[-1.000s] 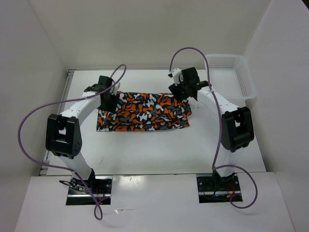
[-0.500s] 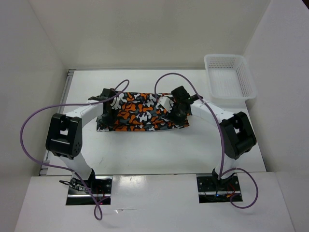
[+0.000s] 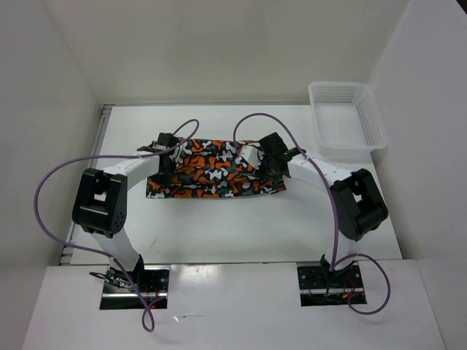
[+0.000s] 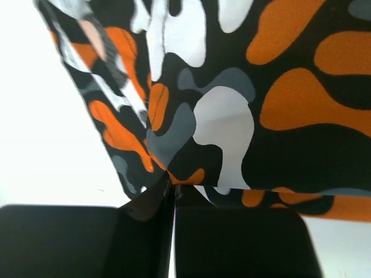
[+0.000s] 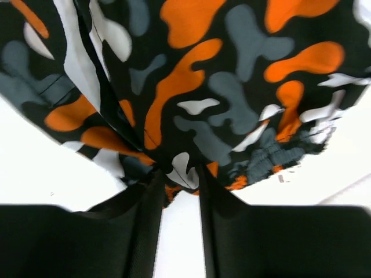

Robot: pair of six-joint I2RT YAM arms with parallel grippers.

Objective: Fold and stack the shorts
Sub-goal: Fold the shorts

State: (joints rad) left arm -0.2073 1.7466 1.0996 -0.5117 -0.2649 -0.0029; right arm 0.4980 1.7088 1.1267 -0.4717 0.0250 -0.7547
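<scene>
1. the left gripper is closed tight on a pinch of the shorts, near their left end.
2. the right gripper nips a bunch of the same cloth between its tips, near the right end.
3. the shorts lie on the worktop in the middle of the top view. their long side runs left to right, so each arm has the end closest to it.
4. the loose edge lies toward the bottom of the frame. i think both arms must carry it the other way together to make the fold.
5. the white basket sits apart at the upper right.
</scene>
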